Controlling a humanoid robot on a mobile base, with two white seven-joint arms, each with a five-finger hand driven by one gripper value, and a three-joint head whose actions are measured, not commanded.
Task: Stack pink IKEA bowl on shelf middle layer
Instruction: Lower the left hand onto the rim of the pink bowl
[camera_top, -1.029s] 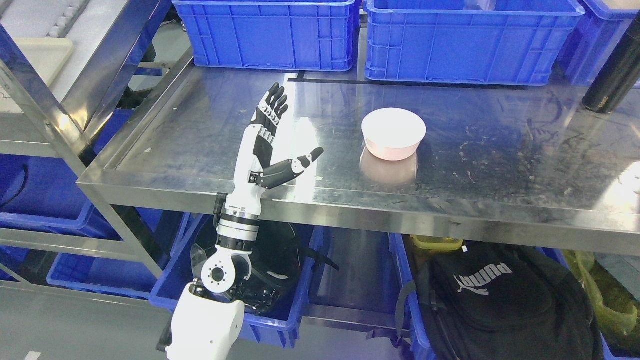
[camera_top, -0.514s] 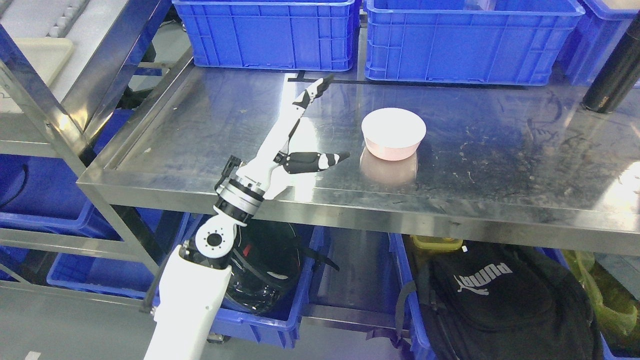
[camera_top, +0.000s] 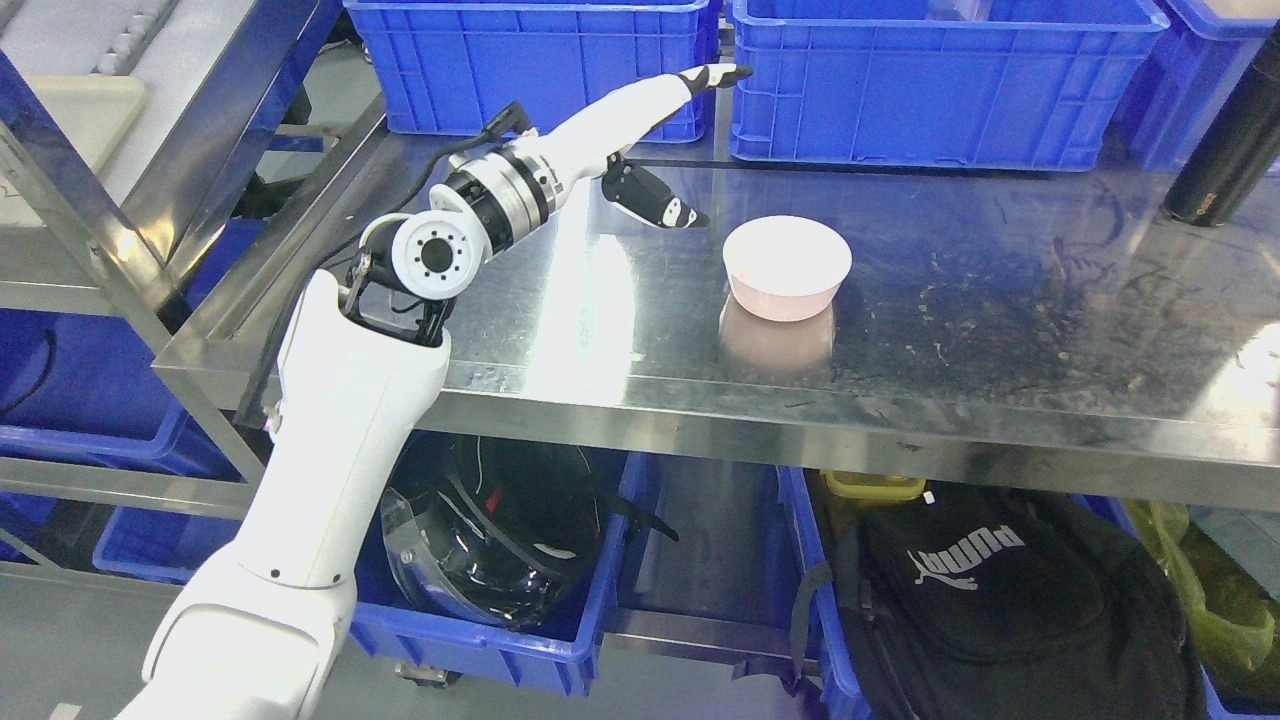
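Near edge, below the shelf: black backpack (camera_top: 1000, 610) in a bin bottom right, dark helmet (camera_top: 500, 540) in a blue bin (camera_top: 480, 640) bottom centre-left. L arm (camera_top: 330, 450) comes up from bottom left, over the front lip of the steel shelf (camera_top: 1000, 330), forearm angled up and to the right. Left hand (camera_top: 655, 140) is above the shelf surface, empty, spread wide: fingers (camera_top: 715, 74) straight and pointing toward the back crates, thumb (camera_top: 655, 205) splayed down toward the bowl. Thumb tip is near the bowl's left rim but apart from it, no contact. Pink bowl (camera_top: 787, 267) sits upright on the shelf, mid-depth, right of the hand, reflection under it; looks like a single bowl, tho can't rule out a nested one from this angle. Further back: two blue crates (camera_top: 540, 70) and (camera_top: 940, 90) side by side along the rear. Far right, a black bottle (camera_top: 1225, 150) leaning. R arm not in frame.
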